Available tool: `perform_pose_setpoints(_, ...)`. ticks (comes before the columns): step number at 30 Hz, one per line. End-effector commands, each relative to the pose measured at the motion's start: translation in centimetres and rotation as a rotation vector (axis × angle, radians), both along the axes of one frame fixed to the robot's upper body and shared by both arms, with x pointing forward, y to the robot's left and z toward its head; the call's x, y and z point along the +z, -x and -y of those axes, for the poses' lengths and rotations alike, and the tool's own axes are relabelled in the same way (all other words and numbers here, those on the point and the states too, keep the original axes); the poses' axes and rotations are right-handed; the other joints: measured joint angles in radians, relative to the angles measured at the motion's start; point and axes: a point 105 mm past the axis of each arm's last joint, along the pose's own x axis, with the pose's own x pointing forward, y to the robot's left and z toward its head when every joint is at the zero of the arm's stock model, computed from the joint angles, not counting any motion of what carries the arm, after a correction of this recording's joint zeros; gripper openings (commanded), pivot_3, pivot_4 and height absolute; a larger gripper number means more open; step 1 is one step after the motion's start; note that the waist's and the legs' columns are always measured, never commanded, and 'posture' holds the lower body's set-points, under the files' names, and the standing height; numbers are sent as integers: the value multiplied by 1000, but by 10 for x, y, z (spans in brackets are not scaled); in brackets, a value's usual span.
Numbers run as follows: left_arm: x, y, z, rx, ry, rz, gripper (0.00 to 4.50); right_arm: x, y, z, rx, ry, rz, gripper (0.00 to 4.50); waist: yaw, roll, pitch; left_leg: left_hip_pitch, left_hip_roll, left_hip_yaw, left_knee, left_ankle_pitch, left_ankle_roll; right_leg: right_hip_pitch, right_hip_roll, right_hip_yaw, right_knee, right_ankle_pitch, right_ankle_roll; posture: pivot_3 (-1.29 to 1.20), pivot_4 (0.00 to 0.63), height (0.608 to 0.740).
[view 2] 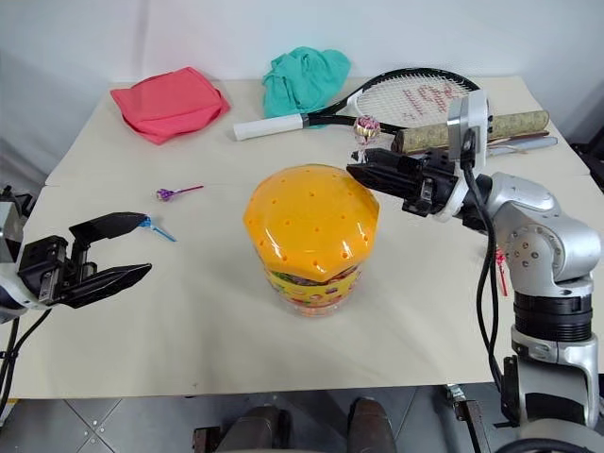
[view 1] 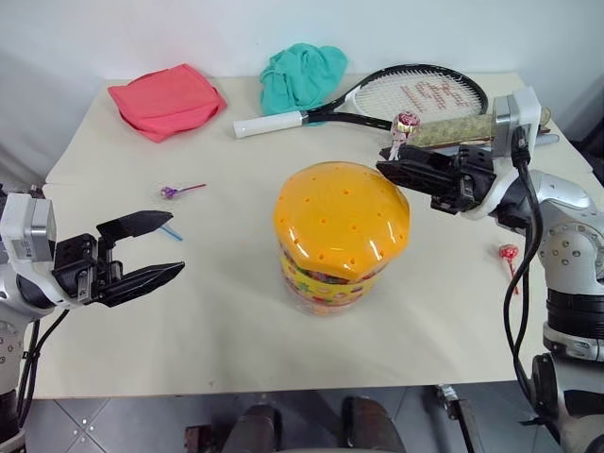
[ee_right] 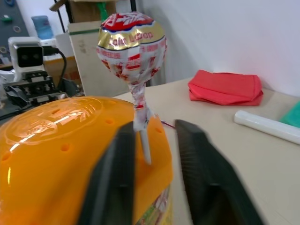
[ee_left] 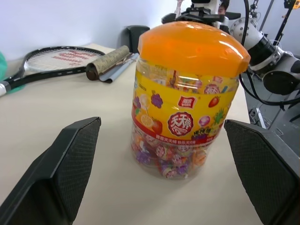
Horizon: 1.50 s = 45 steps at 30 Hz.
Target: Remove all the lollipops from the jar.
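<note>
your right claw (ee_right: 154,140) sits at the back rim of the wide clear plastic jar with the domed orange lid (view 1: 342,223), its two black fingers drawn in around the white stick of a pink-red wrapped lollipop (ee_right: 132,42). the wrist view shows the stick standing between the fingers, close against one of them, though you cannot tell whether both pads press on it. the candy head rises upright above the fingertips, and the stick's lower end shows in front of the lid, not touching it.

your left claw (view 1: 151,248) hangs with its fingers spread wide and nothing between them, well apart from the jar, which stands straight ahead of it.

a purple lollipop (view 1: 170,192) and a blue lollipop (view 1: 171,231) lie on the beige table (view 1: 226,321) just beyond that left claw. a pink-red lollipop on a red stick (view 1: 510,255) lies on the table below and behind your right claw, near the arm.
</note>
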Motion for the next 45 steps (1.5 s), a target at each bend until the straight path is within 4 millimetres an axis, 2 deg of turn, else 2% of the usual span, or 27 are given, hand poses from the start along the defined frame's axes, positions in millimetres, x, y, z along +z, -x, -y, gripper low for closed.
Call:
perform_pose_setpoints(1, 10, 4, 6, -33, 5, 51, 4500, 27, 12, 5, 54, -98, 103, 15, 0, 0, 0, 0, 0, 0, 0, 0, 0, 0, 0, 0, 0, 0, 0, 0, 150, 740)
perform_pose_setpoints(4, 13, 4, 13, -64, 13, 63, 4500, 48, 12, 22, 30, -203, 133, 15, 1, 0, 0, 0, 0, -1, 0, 0, 0, 0, 0, 0, 0, 0, 0, 0, 150, 740)
perform_pose_setpoints(6, 16, 4, 20, -101, 11, 81, 4500, 62, 8, 46, -42, -243, 139, 15, 3, 0, 0, 0, 0, -1, 0, 0, 0, 0, 0, 0, 1, 0, 0, 0, 150, 740)
perform_pose_setpoints(8, 21, 4, 30, -144, 14, 102, 4500, 61, 2, 77, -166, -194, 113, 15, 8, 0, 0, -1, 0, -1, 1, 0, 0, 0, -1, 0, 1, 0, 0, 0, 150, 740)
perform_pose_setpoints(12, 25, 6, 44, -200, 3, 133, 4500, 29, -13, 140, -454, 63, 37, 15, 11, -1, 0, -1, -2, 2, 0, 0, 0, 1, -1, -1, 2, 1, -2, 0, 150, 740)
perform_pose_setpoints(14, 23, 9, 53, -242, -50, 145, 4500, 3, -17, 186, -646, 193, -71, 15, 5, 0, 0, -1, -2, 5, 0, 0, 1, 1, -1, -2, 1, 1, -2, 0, 150, 740)
perform_pose_setpoints(16, 20, 11, 60, -278, -98, 147, 4500, -16, -14, 222, -788, 273, -146, 15, 1, 0, 0, -1, -2, 7, 0, 0, 1, 1, -1, -2, 1, 1, -2, 0, 150, 740)
perform_pose_setpoints(18, 13, 15, 65, -319, -163, 135, 4500, -45, -7, 251, -893, 430, -228, 15, 0, 0, 0, -1, -1, 9, 0, 0, 1, 1, -1, -2, 0, 1, -2, 0, 150, 740)
perform_pose_setpoints(20, 7, 17, 68, -344, -196, 115, 4500, -67, -1, 267, -948, 554, -291, 15, -3, 1, 0, 0, 0, 10, 0, 0, 1, 1, 0, -2, 0, 1, -2, 0, 150, 740)
perform_pose_setpoints(22, 0, 17, 69, -357, -222, 95, 4500, -87, 3, 275, -985, 647, -349, 15, -7, 1, 0, 1, 1, 13, 0, 0, 1, 1, 0, -1, 0, 1, -2, 0, 150, 740)
perform_pose_setpoints(24, -4, 15, 67, -352, -221, 71, 4500, -116, 7, 287, -1057, 735, -468, 15, -8, 2, 0, 1, 1, 14, 0, 0, 1, 1, 0, -1, -1, 1, -2, 0, 150, 740)
perform_pose_setpoints(29, 0, 15, 65, -334, -202, 53, 4500, -139, 9, 287, -1071, 734, -575, 15, 0, 2, 0, 1, 1, 14, 1, 0, 0, 1, 0, -1, -1, 1, -2, 0, 150, 740)
perform_pose_setpoints(32, 4, 13, 61, -296, -200, 67, 4500, -148, 15, 288, -1063, 744, -631, 747, 5, 2, 0, 0, 1, 12, 1, 0, 0, 1, 0, -1, -2, 1, -2, 0, 150, 740)
perform_pose_setpoints(34, 5, 9, 57, -251, -204, 81, 4500, -149, 19, 290, -1058, 741, -652, 1409, 6, 2, 0, -1, 1, 10, 1, 0, 0, 1, 0, -1, -2, 1, -2, 0, 150, 740)
perform_pose_setpoints(38, 2, -2, 47, -144, -204, 78, 4500, -140, 23, 292, -1039, 713, -624, 2736, 5, 2, 0, 0, 0, 9, 1, 0, 0, 1, 0, -2, -2, 1, -2, 0, 150, 740)
perform_pose_setpoints(41, -10, -11, 34, -47, -236, 72, 4500, -116, 23, 280, -950, 655, -472, 3784, 4, 2, 0, -1, 0, 9, 1, 0, 0, 1, 0, -2, -2, 1, -2, 0, 150, 740)
perform_pose_setpoints(43, -20, -18, 22, 34, -279, 61, 4500, -93, 24, 265, -853, 552, -326, 4476, 2, 3, 0, 0, 0, 10, 1, 0, 0, 1, 0, -2, -2, 1, -2, 0, 150, 740)
perform_pose_setpoints(45, -29, -24, 8, 116, -294, 49, 4500, -60, 26, 249, -773, 376, -152, 4476, 1, 3, 1, 0, 0, 11, 0, 0, 0, 1, 0, -2, -3, 1, -2, 0, 150, 740)
